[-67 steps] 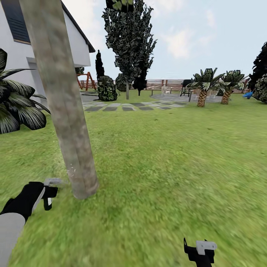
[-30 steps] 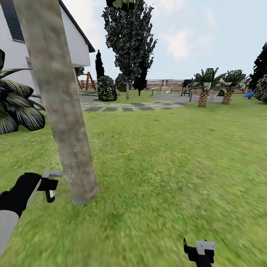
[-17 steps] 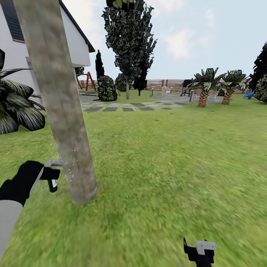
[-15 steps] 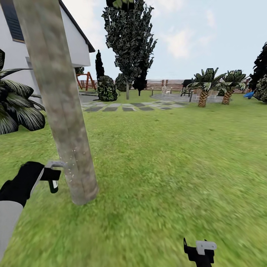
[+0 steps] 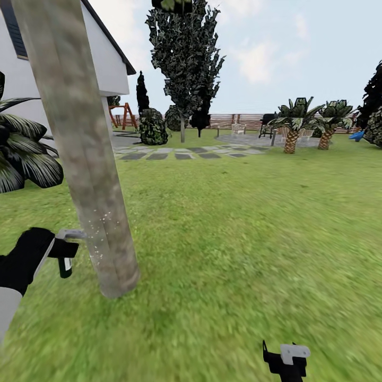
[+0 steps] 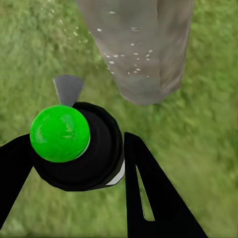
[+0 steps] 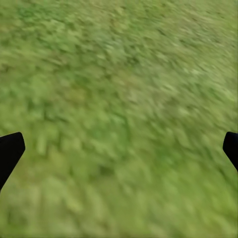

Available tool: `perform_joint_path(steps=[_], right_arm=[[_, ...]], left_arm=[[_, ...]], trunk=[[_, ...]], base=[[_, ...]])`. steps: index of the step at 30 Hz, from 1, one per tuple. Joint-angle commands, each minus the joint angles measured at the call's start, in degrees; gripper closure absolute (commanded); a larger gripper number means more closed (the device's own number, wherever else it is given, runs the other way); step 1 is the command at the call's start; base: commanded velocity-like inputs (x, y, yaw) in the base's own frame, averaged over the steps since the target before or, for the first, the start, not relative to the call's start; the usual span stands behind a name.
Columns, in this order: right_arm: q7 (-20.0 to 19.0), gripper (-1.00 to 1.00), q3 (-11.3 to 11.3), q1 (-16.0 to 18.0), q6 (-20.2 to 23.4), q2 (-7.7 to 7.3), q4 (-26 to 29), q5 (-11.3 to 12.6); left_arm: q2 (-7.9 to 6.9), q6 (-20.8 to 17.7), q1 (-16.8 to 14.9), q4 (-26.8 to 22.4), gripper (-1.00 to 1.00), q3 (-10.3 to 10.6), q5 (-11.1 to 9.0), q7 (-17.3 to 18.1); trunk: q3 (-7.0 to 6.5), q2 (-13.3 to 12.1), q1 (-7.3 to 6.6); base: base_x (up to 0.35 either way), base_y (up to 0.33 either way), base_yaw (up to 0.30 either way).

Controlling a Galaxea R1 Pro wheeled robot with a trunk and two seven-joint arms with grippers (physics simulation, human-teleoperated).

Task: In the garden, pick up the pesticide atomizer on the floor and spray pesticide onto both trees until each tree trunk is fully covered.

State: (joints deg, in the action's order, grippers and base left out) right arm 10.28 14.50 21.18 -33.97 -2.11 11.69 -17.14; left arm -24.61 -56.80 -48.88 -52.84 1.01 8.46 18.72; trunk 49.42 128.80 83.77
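A thick, mottled grey-beige tree trunk (image 5: pixel 85 159) rises from the grass at the left. My left gripper (image 5: pixel 62 253) is shut on the pesticide atomizer (image 5: pixel 66 264), a black bottle with a green cap (image 6: pixel 59 133) and a grey nozzle (image 6: pixel 68 88) pointing at the trunk (image 6: pixel 139 44) from close by. Fine white specks of pesticide (image 5: pixel 98 225) dot the lower trunk. The same pesticide specks (image 6: pixel 128 58) float between nozzle and bark. A second tall leafy tree (image 5: pixel 183 63) stands far back. My right gripper (image 5: pixel 286 362) hangs open over bare grass (image 7: pixel 119 124).
A dark broad-leaved plant (image 5: pixel 24 159) and a white house (image 5: pixel 114 63) lie left of the trunk. Grey stepping slabs (image 5: pixel 175 154), two short palms (image 5: pixel 291 132) and a slatted wooden fence (image 5: pixel 233 121) are far ahead. Open lawn (image 5: pixel 254 239) spreads to the right.
My left arm has risen with the atomizer, and the specks now sit higher on the trunk. The view has shifted slightly. The right arm has not moved.
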Motion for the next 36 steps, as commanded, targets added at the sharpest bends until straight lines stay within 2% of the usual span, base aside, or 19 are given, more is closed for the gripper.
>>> perform_joint_path(steps=[1, 3, 7, 9, 11, 14, 17, 19, 23, 26, 28, 31, 33, 34, 36], right_arm=[[0.0, -1.00, 0.0, 0.0, 0.0, 0.00, 0.0, 0.0], [0.0, -1.00, 0.0, 0.0, 0.0, 0.00, 0.0, 0.0], [0.0, -1.00, 0.0, 0.0, 0.0, 0.00, 0.0, 0.0], [0.0, -1.00, 0.0, 0.0, 0.0, 0.00, 0.0, 0.0], [0.0, -1.00, 0.0, 0.0, 0.0, 0.00, 0.0, 0.0], [0.0, -1.00, 0.0, 0.0, 0.0, 0.00, 0.0, 0.0], [0.0, -1.00, 0.0, 0.0, 0.0, 0.00, 0.0, 0.0], [0.0, -1.00, 0.0, 0.0, 0.0, -0.03, 0.0, 0.0], [0.0, -1.00, 0.0, 0.0, 0.0, -0.08, 0.0, 0.0], [0.0, -1.00, 0.0, 0.0, 0.0, -0.09, 0.0, 0.0], [0.0, -1.00, 0.0, 0.0, 0.0, -0.09, -0.3, 0.0], [0.0, -1.00, 0.0, 0.0, 0.0, -0.09, -1.1, 0.0], [0.0, -1.00, 0.0, 0.0, 0.0, -0.09, -1.2, 0.0], [0.0, -1.00, 0.0, 0.0, 0.0, -0.09, -1.2, 0.0], [0.0, -1.00, 0.0, 0.0, 0.0, -0.11, -1.2, 0.0]], left_arm=[[-0.19, 0.0, 0.0, 0.0, 1.00, 0.0, -0.3, 0.0], [-0.24, -0.1, 0.0, -0.3, 1.00, 0.1, -0.4, 0.0], [0.16, -0.8, -0.1, -6.7, 1.00, 0.3, -0.6, 0.0], [-0.06, -1.1, -1.6, -8.8, 1.00, 0.3, -0.6, 0.1], [-0.33, -1.3, -2.6, -8.9, 1.00, 0.2, -0.6, 0.6], [-1.03, -1.1, -2.3, -8.8, 1.00, 0.0, -0.2, 1.2], [-1.40, -0.6, 0.4, -8.8, 1.00, 0.3, 0.0, 1.2], [-1.22, -0.2, 4.8, -8.8, 1.00, 0.3, 0.1, 1.0], [-0.54, -0.2, 7.2, -8.7, 1.00, 0.3, 0.1, 0.4], [-0.10, -0.1, 8.0, -8.2, 1.00, 0.1, 0.0, -2.3], [0.37, 0.5, 8.1, -5.8, 1.00, 0.0, -0.2, -3.5], [1.88, 6.6, 8.2, 0.8, 1.00, -0.8, -0.8, -6.0], [4.01, 10.0, 8.2, 3.0, 1.00, -3.3, -1.6, -8.5], [5.90, 11.6, 8.2, 3.6, 1.00, -6.2, -2.0, -12.4], [7.66, 12.5, 8.2, 3.9, 1.00, -8.2, -2.1, -16.9]], trunk=[[0.00, 0.0, 0.00], [0.00, 0.0, 0.00], [0.00, 0.0, 0.00], [0.00, 0.0, 0.00], [0.00, 0.0, 0.00], [0.00, 0.0, 0.00], [0.00, 0.0, 0.00], [0.00, 0.0, 0.00], [0.00, 0.0, 0.00], [0.00, 0.0, 0.00], [0.00, 0.0, 0.00], [0.00, 0.0, 0.00], [0.00, 0.0, 0.00], [0.00, 0.0, 0.00], [0.00, 0.0, 0.00]], base=[[0.002, 0.000, 0.000], [0.001, 0.000, 0.000], [0.000, 0.000, 0.000], [0.000, 0.000, 0.000], [0.000, 0.000, 0.000], [0.000, 0.000, 0.000], [0.000, 0.000, 0.000], [0.000, 0.000, 0.000], [0.000, 0.000, 0.000], [0.000, -0.036, 0.000], [0.000, -0.192, 0.000], [0.000, -0.256, 0.000], [0.000, -0.269, 0.000], [0.000, -0.270, 0.000], [0.000, -0.271, 0.000]])
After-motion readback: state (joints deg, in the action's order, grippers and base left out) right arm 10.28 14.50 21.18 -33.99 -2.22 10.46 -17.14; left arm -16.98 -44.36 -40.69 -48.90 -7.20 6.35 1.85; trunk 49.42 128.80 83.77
